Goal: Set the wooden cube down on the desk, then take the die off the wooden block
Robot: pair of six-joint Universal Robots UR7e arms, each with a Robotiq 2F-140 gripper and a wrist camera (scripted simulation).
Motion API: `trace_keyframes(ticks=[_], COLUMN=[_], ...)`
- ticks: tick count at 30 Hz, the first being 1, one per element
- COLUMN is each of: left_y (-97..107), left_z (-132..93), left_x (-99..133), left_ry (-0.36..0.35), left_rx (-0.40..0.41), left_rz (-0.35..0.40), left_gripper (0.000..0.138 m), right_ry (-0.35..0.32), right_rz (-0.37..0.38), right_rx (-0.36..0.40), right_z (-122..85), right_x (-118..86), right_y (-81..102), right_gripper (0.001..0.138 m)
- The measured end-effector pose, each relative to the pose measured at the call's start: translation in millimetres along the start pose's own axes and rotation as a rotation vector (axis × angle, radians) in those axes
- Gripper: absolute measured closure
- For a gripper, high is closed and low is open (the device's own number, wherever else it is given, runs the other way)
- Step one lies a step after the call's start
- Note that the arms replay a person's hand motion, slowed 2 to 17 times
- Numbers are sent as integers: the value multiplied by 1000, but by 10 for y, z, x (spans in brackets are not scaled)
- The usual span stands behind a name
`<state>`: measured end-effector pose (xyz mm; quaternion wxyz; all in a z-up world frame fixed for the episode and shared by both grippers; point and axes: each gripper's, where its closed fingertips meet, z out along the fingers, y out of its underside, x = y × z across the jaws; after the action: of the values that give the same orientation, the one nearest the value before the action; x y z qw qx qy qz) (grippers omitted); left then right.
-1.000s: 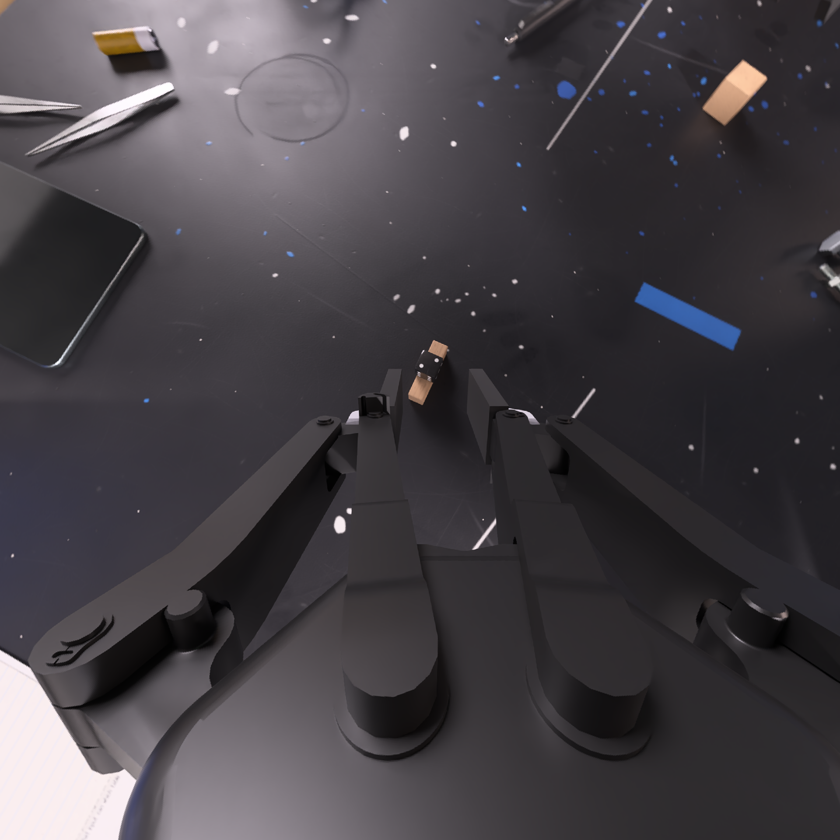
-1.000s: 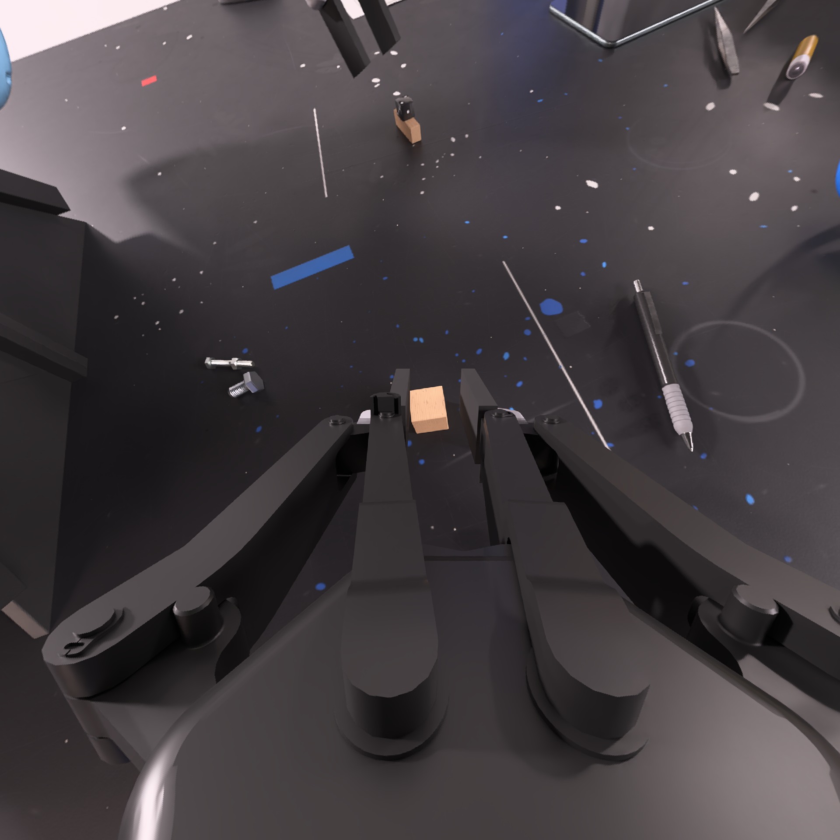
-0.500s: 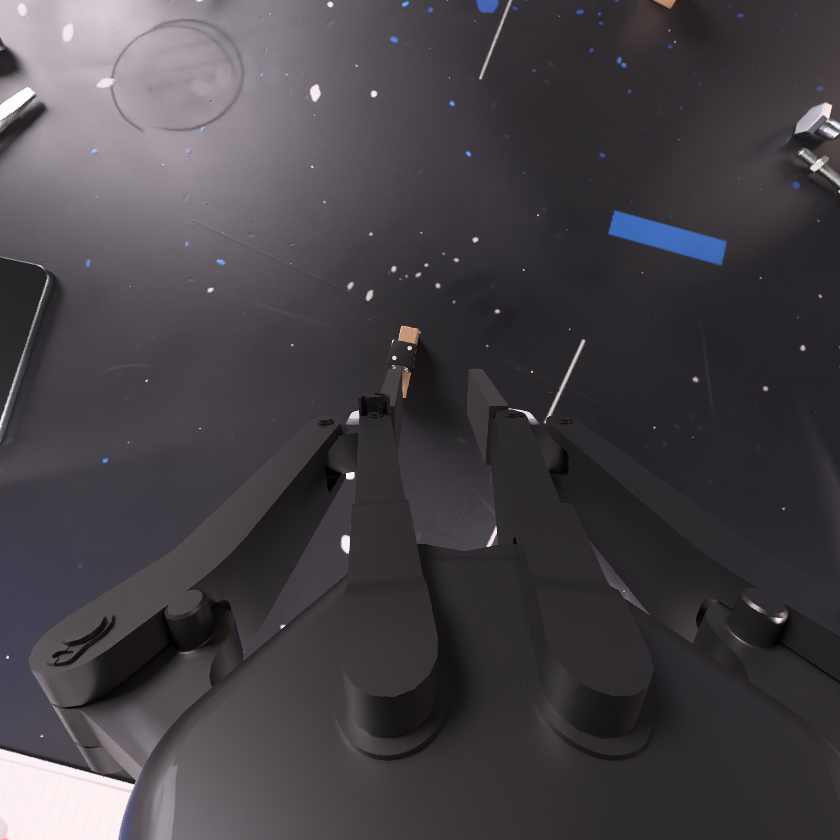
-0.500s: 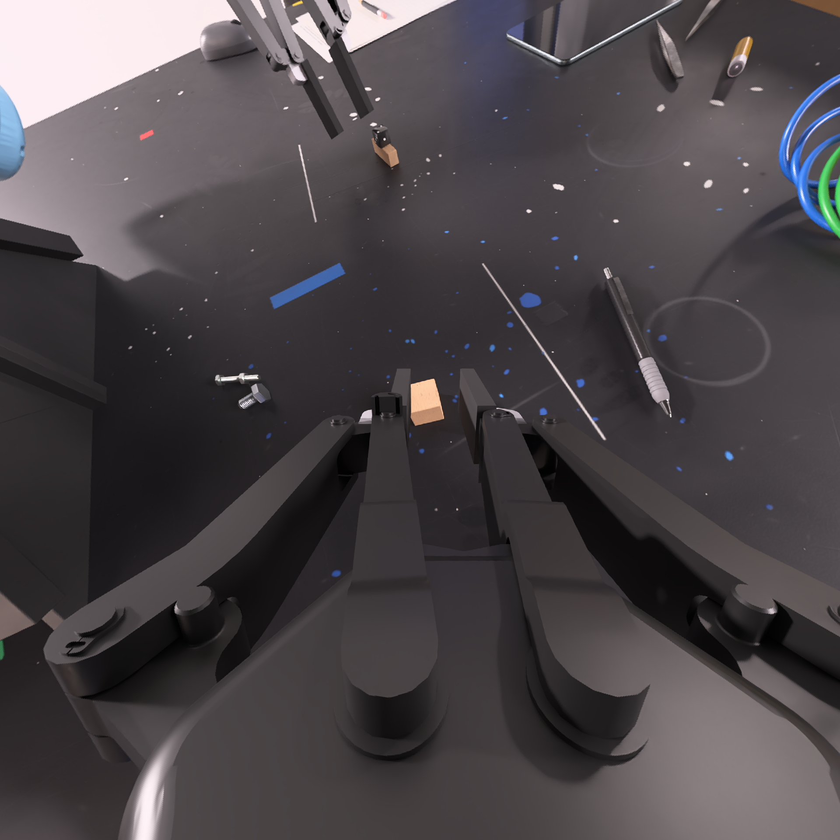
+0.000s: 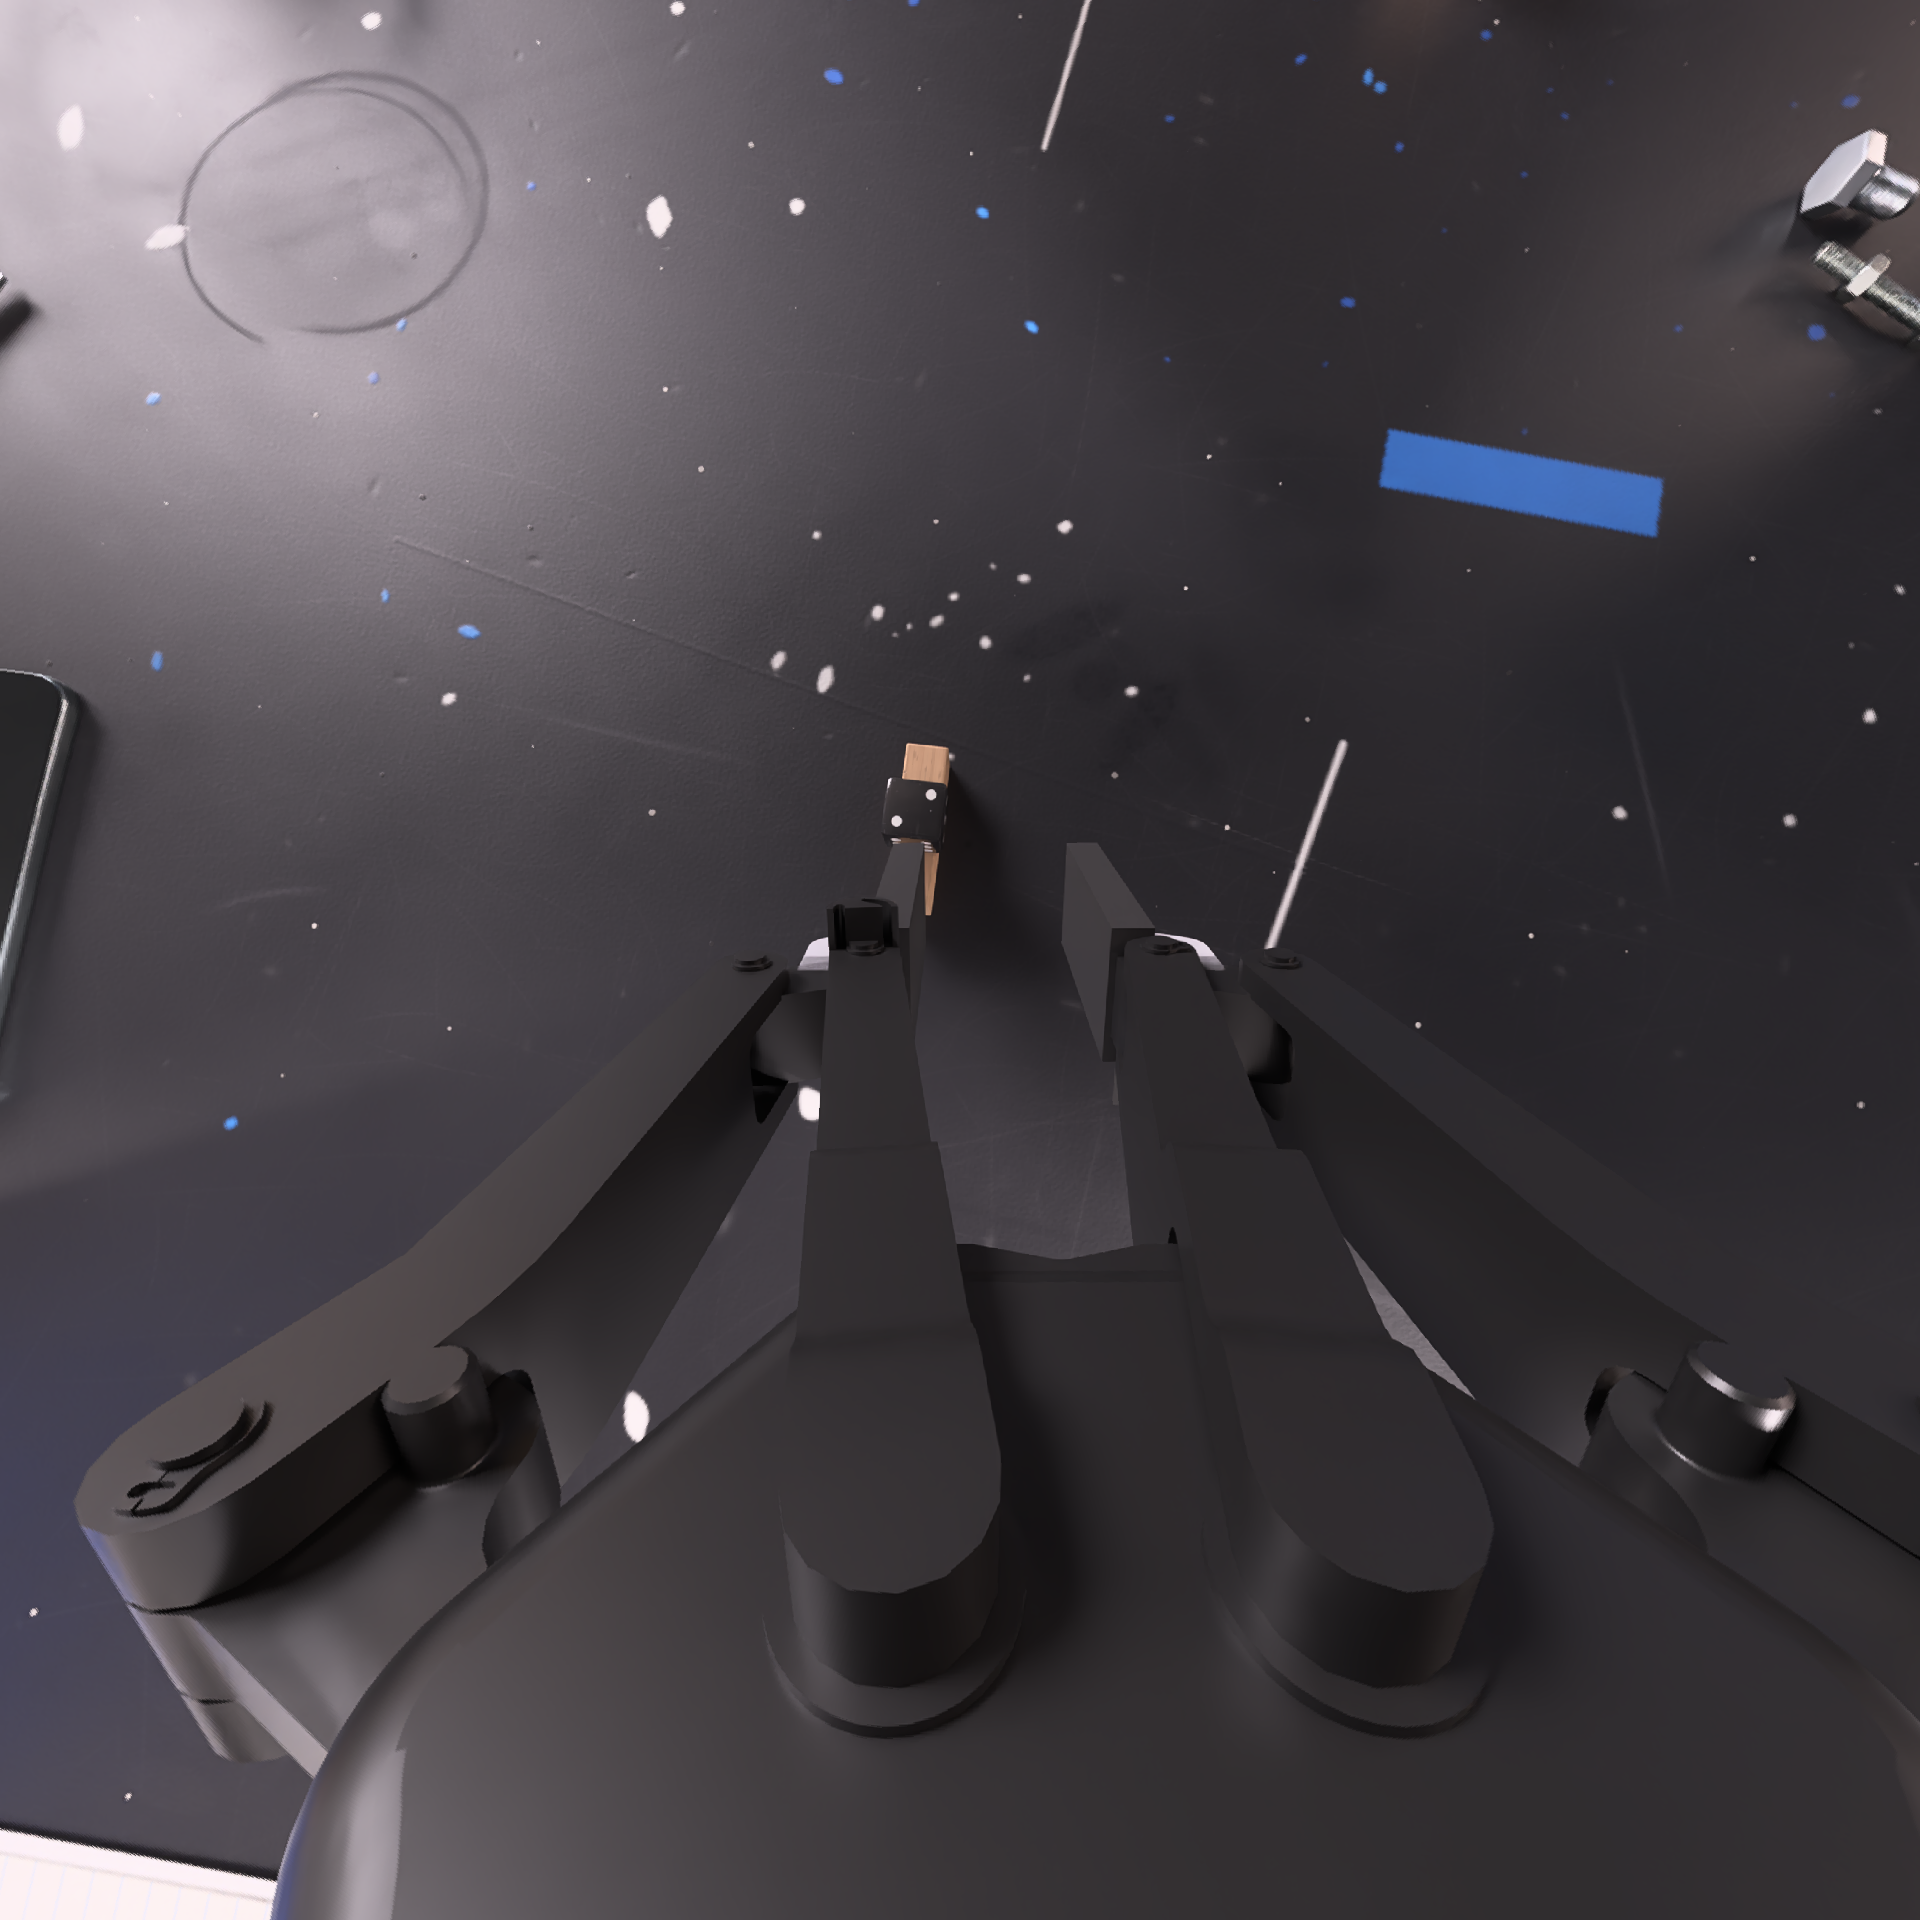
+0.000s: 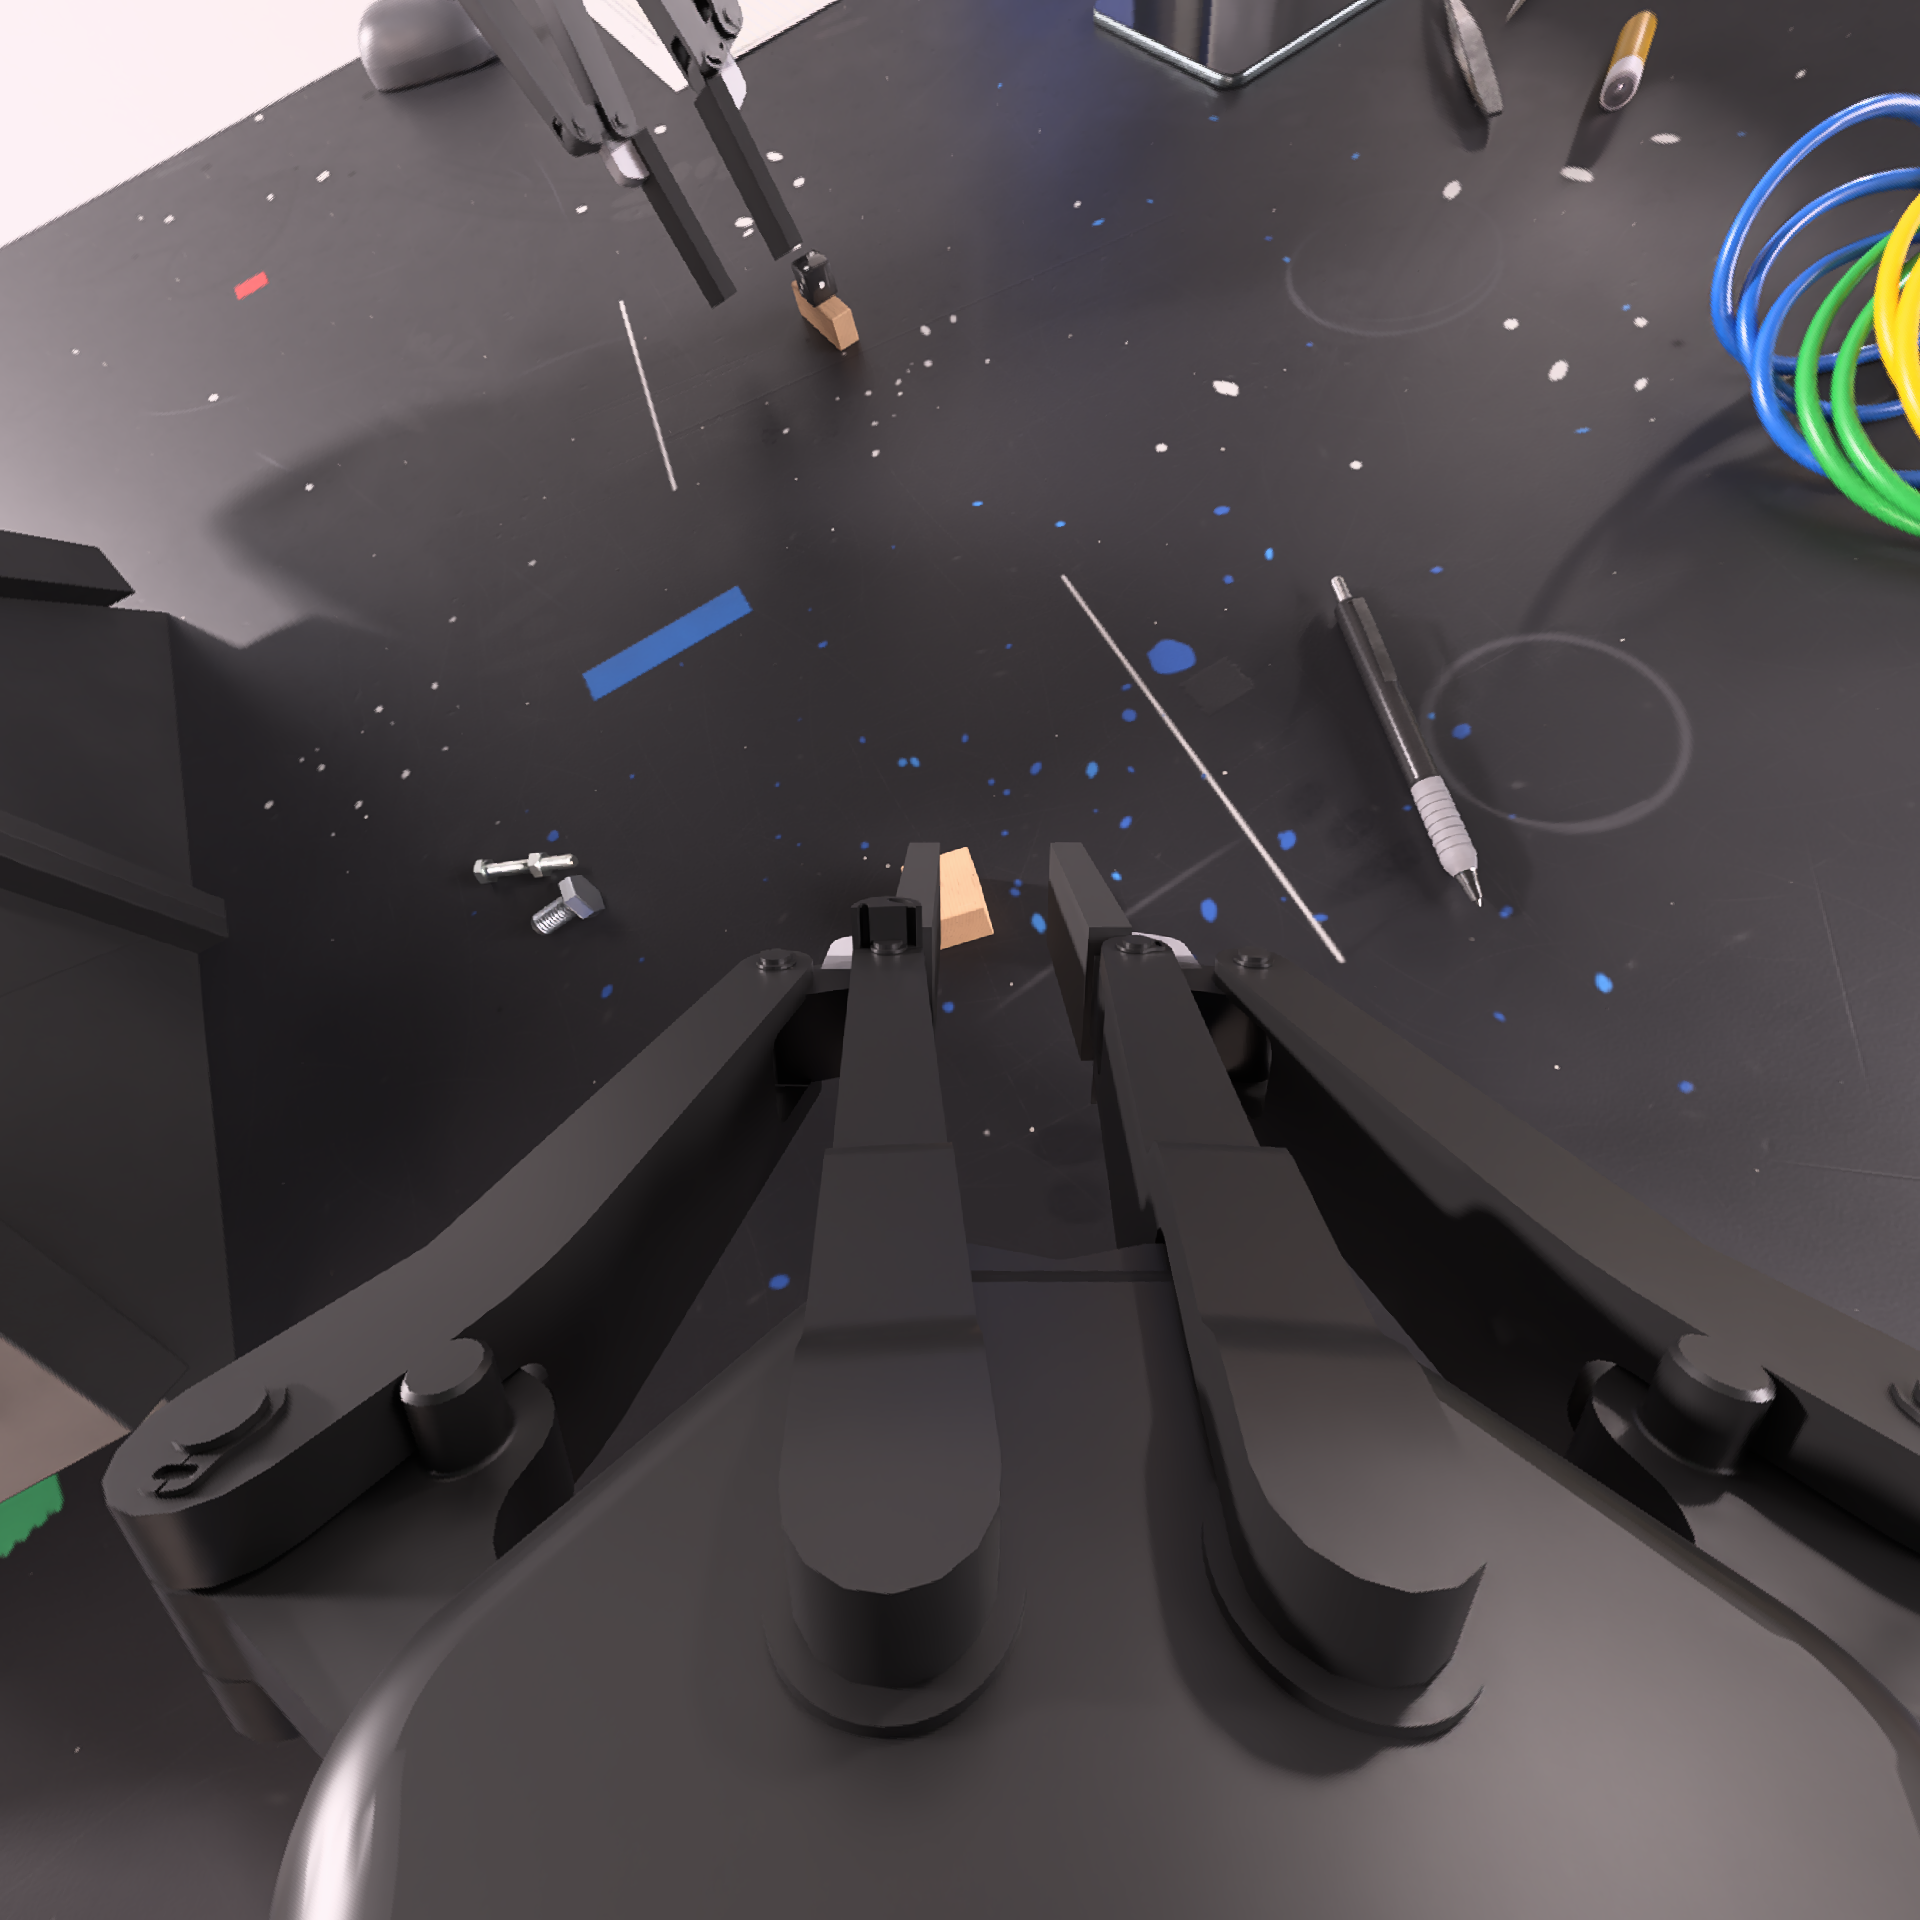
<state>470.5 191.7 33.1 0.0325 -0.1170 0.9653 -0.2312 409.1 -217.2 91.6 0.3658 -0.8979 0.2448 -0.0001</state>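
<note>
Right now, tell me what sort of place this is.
Probably a workshop or hobby bench: a dark desk speckled with white and blue paint, loose bolts lying on it, coils of coloured wire at one edge, and a pen nearby.

A: What does the left gripper [image 5: 992,862] hide?
B: Its left finger covers the wooden block's [image 5: 924,767] near end.
A: Anything cut off?
B: The phone [image 5: 26,831], far left, and the wire coil [image 6: 1839,312], far right.
</note>
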Motion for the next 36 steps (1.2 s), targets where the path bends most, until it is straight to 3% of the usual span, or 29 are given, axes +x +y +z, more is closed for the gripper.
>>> trace_keyframes(ticks=[27, 36], left_y=[-123, -160], left_z=[-28, -17], left_x=[31, -66], left_ry=[27, -26], left_rx=[102, 110], left_rz=[158, 185], left_gripper=[109, 114], right_ry=[9, 3], right_rz=[-9, -11], right_rx=[-52, -66], right_z=[79, 109], right_x=[-35, -61], right_y=[-139, -159], right_gripper=[112, 112])
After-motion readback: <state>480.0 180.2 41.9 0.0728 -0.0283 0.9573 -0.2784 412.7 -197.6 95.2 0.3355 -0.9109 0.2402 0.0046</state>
